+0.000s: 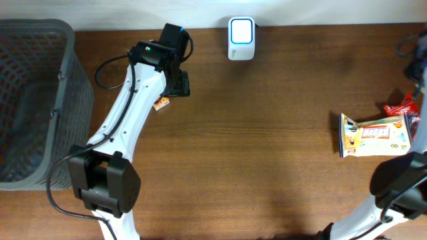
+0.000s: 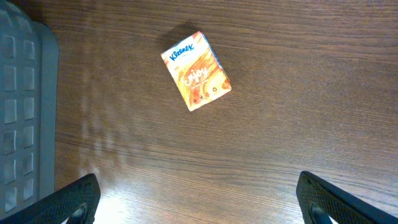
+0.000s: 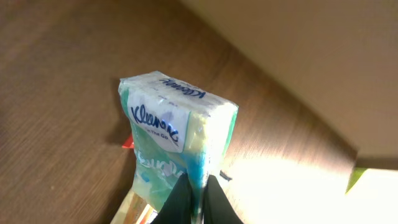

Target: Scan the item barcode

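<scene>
**Grab the orange pack the right way**

The left fingers [image 2: 71, 202] are wide open and hold nothing. They hang right over the orange tissue pack [image 2: 196, 70]. It lies flat on the worktop [image 1: 267, 167] toward the far left corner, between the basket [image 1: 40, 40] and the white scanner [image 1: 241, 30]. The right fingers [image 3: 214, 199] are closed tight on a green tissue pack [image 3: 177, 137].

I think the orange pack is the one to pick up. Go straight down. Turn the fingers to match its tilt and pinch its two long sides. No barcode shows on top, so it may be underneath. Keep that side clear for the scanner.
</scene>
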